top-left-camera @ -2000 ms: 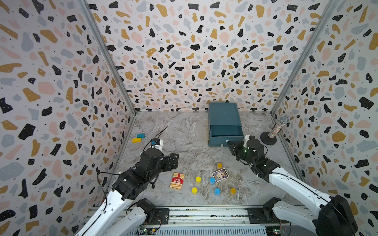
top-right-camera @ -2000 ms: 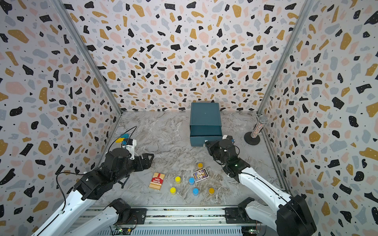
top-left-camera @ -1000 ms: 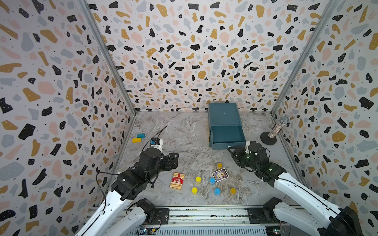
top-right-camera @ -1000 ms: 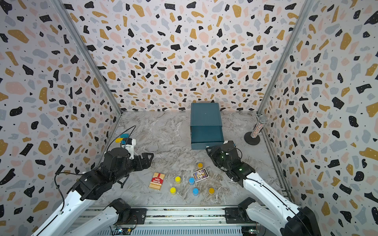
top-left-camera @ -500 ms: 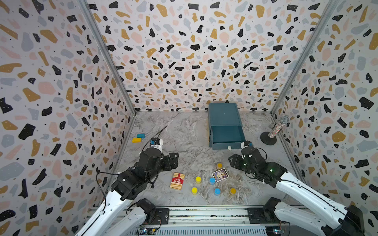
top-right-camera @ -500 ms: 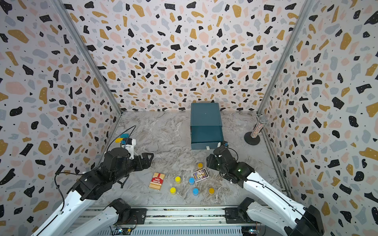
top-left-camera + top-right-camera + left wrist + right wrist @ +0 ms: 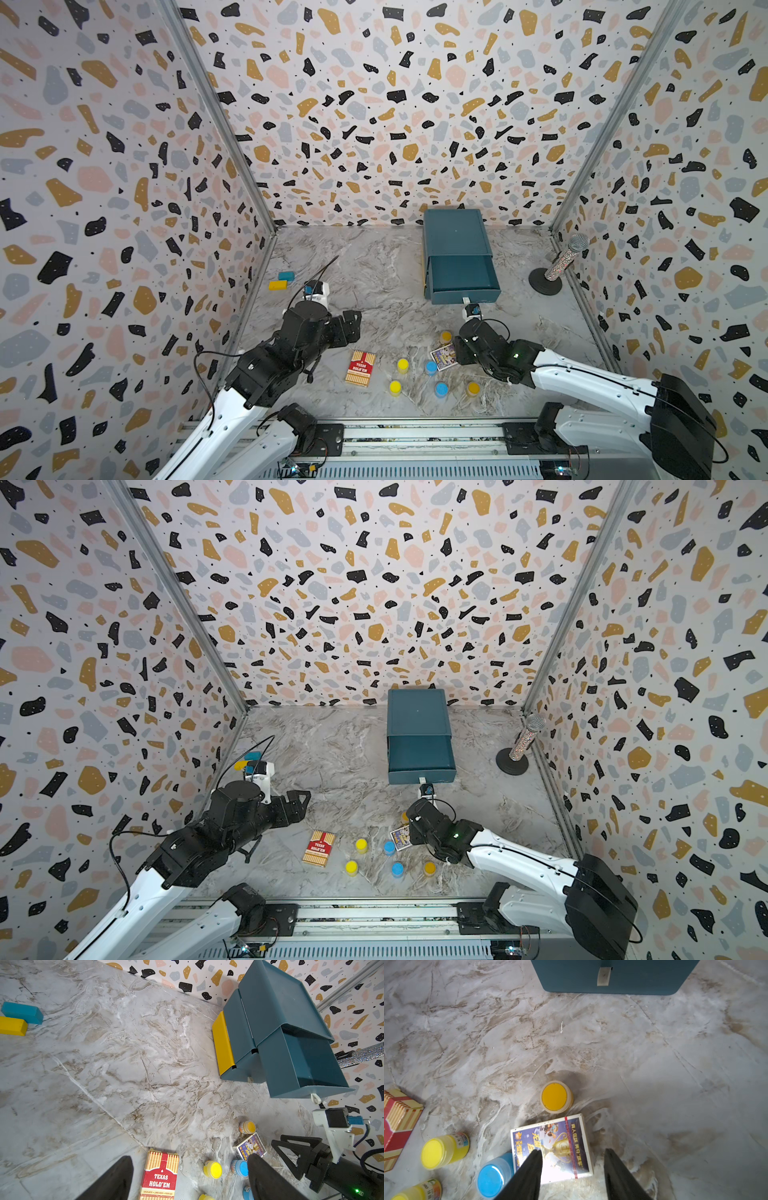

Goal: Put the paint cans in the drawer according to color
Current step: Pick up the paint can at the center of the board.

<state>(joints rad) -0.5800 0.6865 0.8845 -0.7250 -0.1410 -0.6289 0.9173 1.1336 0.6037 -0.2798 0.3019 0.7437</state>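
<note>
So far none of the six paint cans point(image 7: 402, 365) is stowed: all stand on the marble-look tabletop point(image 7: 374, 270), beside and just ahead of the right gripper point(image 7: 571, 1153), whose jaws gape empty over a blue card box point(image 7: 556, 1136). Farther ahead waits the drawer point(image 7: 461, 272), top tray out and bare. The left gripper point(image 7: 190, 1158), likewise spread and empty, hovers aside. Terrazzo-print walls point(image 7: 374, 104) enclose the cell.

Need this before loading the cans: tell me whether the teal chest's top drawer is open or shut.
Open. The top drawer stands pulled out from the chest toward the arms, and both top views look down into its inside.
</note>
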